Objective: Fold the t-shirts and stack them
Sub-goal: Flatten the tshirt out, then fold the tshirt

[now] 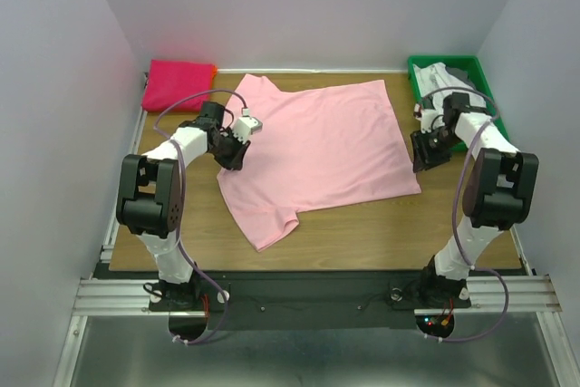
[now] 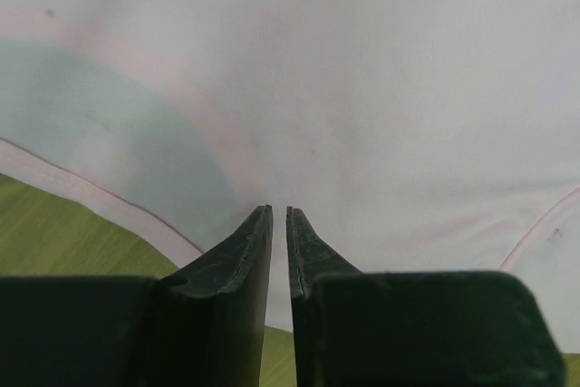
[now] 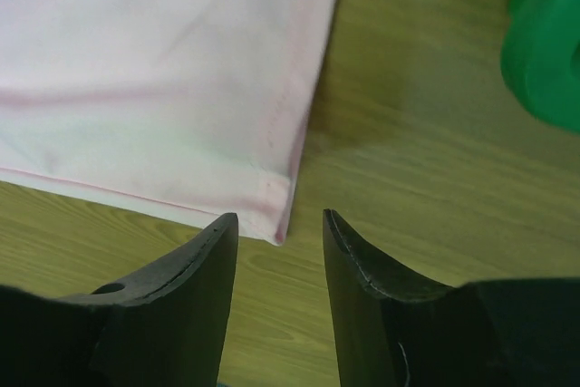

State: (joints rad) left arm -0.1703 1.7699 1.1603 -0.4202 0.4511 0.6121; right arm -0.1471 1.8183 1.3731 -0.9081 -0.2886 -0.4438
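A pink t-shirt (image 1: 317, 147) lies spread flat on the wooden table. My left gripper (image 1: 233, 158) is at the shirt's left edge. In the left wrist view its jaws (image 2: 279, 210) are closed to a thin slit on the pink fabric (image 2: 381, 106), which fills most of that view. My right gripper (image 1: 423, 164) is at the shirt's near right corner. In the right wrist view it (image 3: 281, 222) is open, with the hem corner of the shirt (image 3: 272, 206) just ahead of the gap, flat on the table.
A folded magenta shirt (image 1: 178, 84) lies at the back left corner. A green bin (image 1: 478, 74) with more shirts in it (image 1: 444, 79) stands at the back right; its edge shows in the right wrist view (image 3: 548, 52). White walls enclose the table.
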